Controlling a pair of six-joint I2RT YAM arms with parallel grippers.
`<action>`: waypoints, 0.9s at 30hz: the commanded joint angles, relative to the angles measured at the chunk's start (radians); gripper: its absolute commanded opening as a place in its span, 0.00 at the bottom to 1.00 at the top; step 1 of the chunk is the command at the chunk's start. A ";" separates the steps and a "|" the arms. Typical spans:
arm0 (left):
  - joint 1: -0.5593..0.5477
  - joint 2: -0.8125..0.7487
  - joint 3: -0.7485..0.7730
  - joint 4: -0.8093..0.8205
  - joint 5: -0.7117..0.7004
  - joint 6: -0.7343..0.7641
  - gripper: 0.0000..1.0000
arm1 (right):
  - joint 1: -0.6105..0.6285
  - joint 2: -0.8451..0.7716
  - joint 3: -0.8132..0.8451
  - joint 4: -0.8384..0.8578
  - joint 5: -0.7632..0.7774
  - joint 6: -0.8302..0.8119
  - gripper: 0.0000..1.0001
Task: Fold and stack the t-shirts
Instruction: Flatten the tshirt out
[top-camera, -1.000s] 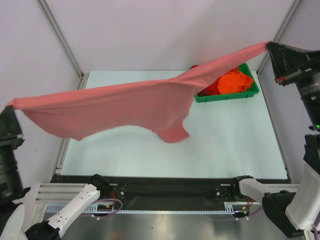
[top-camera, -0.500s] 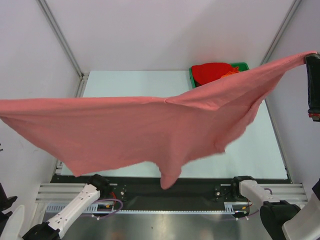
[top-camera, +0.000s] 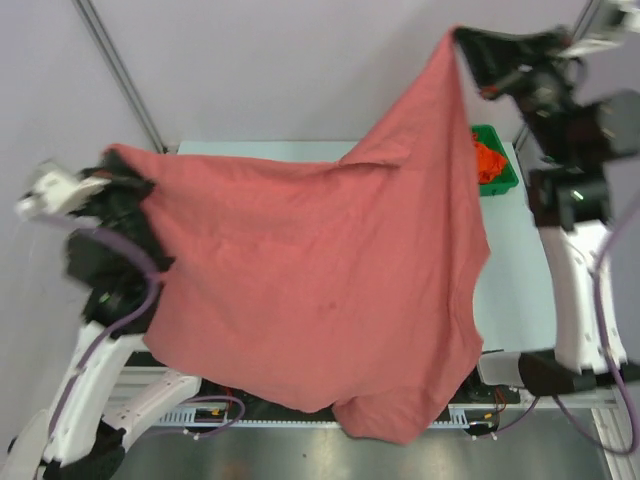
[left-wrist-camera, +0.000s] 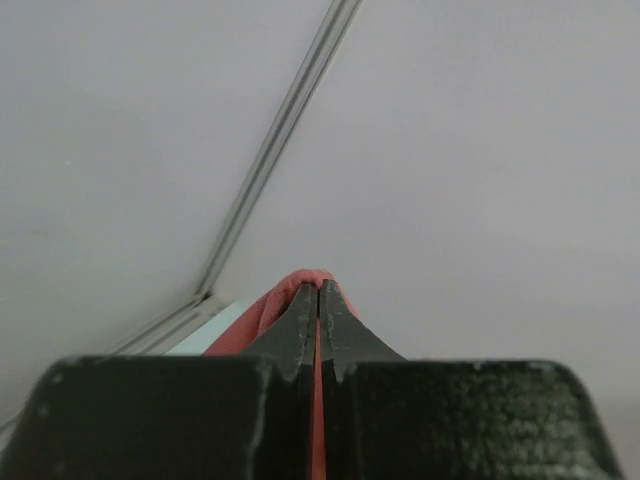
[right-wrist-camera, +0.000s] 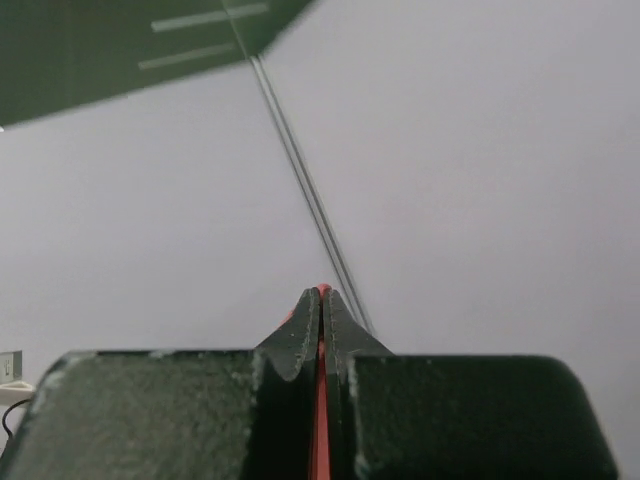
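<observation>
Since half a second ago we are swinging both arms inward, and the salmon shirt (top-camera: 320, 300), then stretched wide and low across the frame, is now hanging as a broad sheet facing the top camera. It is filling the middle of the top view. Its upper edge is running from left of centre up to the upper right, and its lower hem is drooping to the bottom centre, over the arm bases. We are holding it up off the table (top-camera: 520, 290) by two corners.

Our left gripper (left-wrist-camera: 318, 290) is pinching one corner at the left of the top view. In its wrist view the fingers are pressing together with only a thin red strip of cloth between them, and a small fold is bulging just past the tips. Our right gripper (right-wrist-camera: 322, 293) is pinching the other corner at the upper right of the top view, higher in the frame than the left. Its fingers are likewise closing tight on a sliver of red cloth.

Beside the sheet's right edge, a green tray (top-camera: 503, 180) is peeking out on the table, with the orange shirt (top-camera: 488, 158) lying in it.
</observation>
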 joint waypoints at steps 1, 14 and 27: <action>0.052 0.133 -0.102 0.197 -0.093 0.089 0.00 | 0.087 0.171 -0.005 0.026 0.060 -0.115 0.00; 0.400 0.529 -0.102 0.093 0.067 -0.253 0.00 | 0.084 0.604 0.050 0.186 0.052 -0.186 0.00; 0.463 0.836 -0.031 0.109 0.150 -0.319 0.00 | 0.100 1.030 0.355 0.206 0.003 -0.184 0.00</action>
